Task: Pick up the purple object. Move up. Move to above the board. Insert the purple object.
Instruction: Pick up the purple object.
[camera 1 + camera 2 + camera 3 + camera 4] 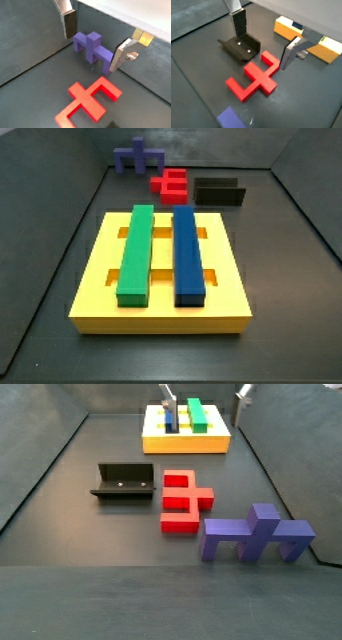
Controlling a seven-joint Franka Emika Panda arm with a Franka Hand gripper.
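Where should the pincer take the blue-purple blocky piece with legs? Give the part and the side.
Probably its central raised stub, from straight above. The blue-purple blocky piece stands upright on its short legs, stub topmost, apart from the red stepped block. The open pincer hangs over the red block, a plate to each side.

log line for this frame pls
stage: pre-pick | gripper: open, empty, above floor | purple object: on floor, ungrasped | board: not yet reached

Your gripper [93,44] carries two flat silver plate fingers [69,22]. One has a dark pad; the other shows a round silver screw.
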